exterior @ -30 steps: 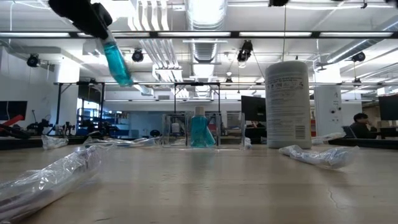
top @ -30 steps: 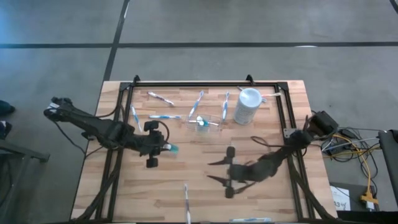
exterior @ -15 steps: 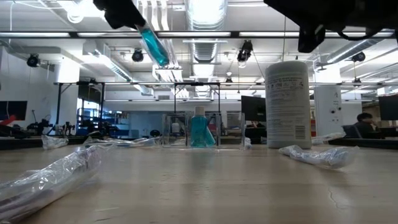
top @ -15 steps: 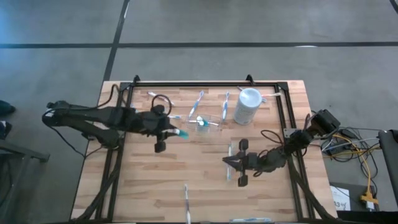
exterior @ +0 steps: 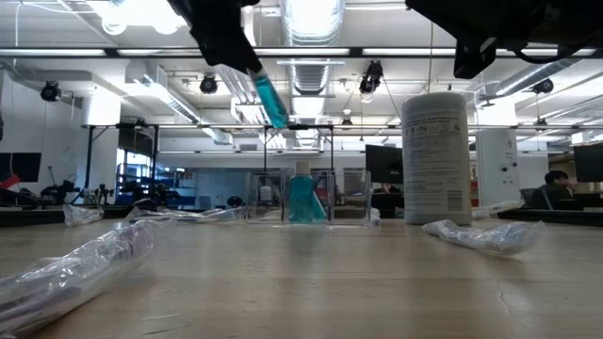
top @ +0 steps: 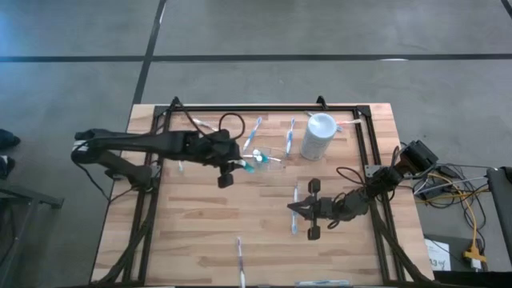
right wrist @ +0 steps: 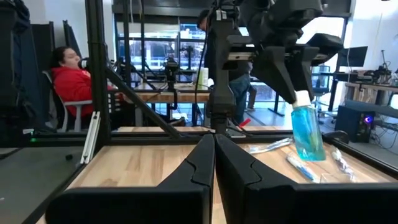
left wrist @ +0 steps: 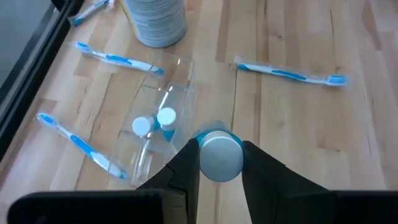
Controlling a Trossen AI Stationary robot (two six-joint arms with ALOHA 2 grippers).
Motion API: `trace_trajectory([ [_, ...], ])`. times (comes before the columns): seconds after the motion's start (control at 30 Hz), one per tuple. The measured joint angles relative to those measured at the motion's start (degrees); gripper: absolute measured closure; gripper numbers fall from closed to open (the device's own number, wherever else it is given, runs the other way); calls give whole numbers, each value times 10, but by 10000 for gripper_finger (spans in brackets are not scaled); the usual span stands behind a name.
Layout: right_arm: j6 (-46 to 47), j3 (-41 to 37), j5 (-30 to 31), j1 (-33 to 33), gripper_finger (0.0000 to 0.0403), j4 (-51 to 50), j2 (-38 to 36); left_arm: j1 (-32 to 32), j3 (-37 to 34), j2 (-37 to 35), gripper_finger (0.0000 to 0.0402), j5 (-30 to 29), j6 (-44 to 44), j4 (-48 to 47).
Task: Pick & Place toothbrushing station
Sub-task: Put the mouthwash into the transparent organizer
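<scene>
A teal tube (exterior: 269, 100) with a white cap is held in the air by my left gripper (top: 240, 166), just left of the clear holder (top: 269, 158). The holder stands on the table with two white-capped tubes (left wrist: 154, 122) upright inside. The tall white cup (top: 318, 136) stands to the holder's right. Several wrapped toothbrushes (top: 254, 132) lie flat on the wood. My right gripper (top: 290, 207) hovers shut near the table's middle right, over a toothbrush (top: 295, 216), with nothing between its fingers. My left gripper pinches the tube at its capped end (right wrist: 302, 102) between its two fingers, one on each side of the cap (left wrist: 219, 155). The fingers slant down from the table's left. The tube hangs tilted below them, its teal body lowest, clear of the table and holder.
A black frame (top: 264, 107) runs along the table's far edge and down both sides. More wrapped toothbrushes lie at the near edge (top: 239, 254) and far right (top: 346, 122). Bare wood lies at the near left. A seated person in red (right wrist: 71, 84) shows beyond the table.
My left gripper has carried the tube toward the table's right and far side, up to the clear holder, keeping it lifted and tilted. My right gripper has shut on nothing, come down a little, and then kept still.
</scene>
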Motion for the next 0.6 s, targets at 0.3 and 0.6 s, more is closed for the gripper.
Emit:
trace_trajectory([
  [0.3,-22,0,-32,4,394,0,0,20,41,33,311,0,16,2],
  [0.6,-3,0,-96,4,394,0,0,23,53,40,311,17,5,-1],
])
